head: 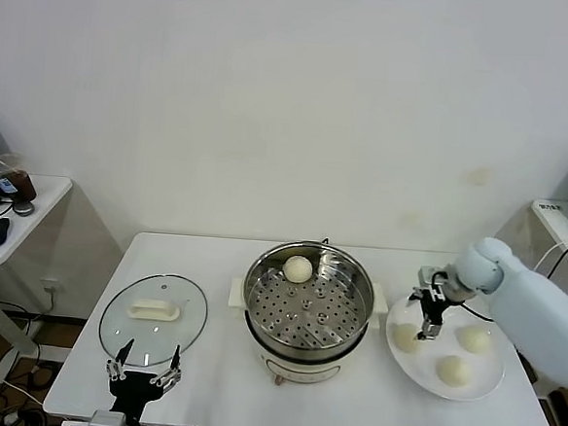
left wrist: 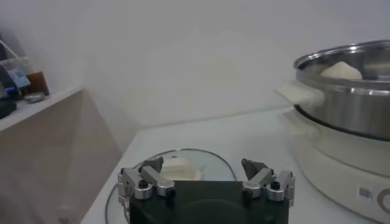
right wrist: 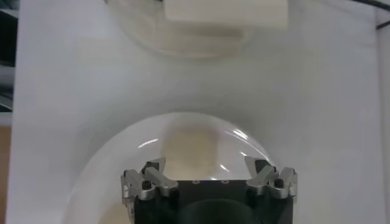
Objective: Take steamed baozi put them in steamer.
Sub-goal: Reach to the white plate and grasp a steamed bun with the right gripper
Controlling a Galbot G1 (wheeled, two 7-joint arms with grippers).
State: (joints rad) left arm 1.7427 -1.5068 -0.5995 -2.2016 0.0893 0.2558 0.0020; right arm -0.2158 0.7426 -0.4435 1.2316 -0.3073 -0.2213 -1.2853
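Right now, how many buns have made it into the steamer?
One bun sits in the steamer. The open right gripper hovers over the plate by another bun, holding nothing. Three remain on the plate. The left gripper waits near the lid.

Four steamed baozi are in sight: one [head: 298, 269] lies inside the steamer [head: 306, 317], and three sit on the plate [head: 487, 383], namely one [head: 406, 337] nearest the steamer, one [head: 473, 337] at the far side and one [head: 452, 370] at the near edge. There is one steamer, one white plate and one glass lid [head: 153, 319], all on one white tabletop [head: 213, 388]. Two pincers show: the left pincer [head: 143, 373] and the right pincer [head: 430, 330]. Two side tables stand apart.
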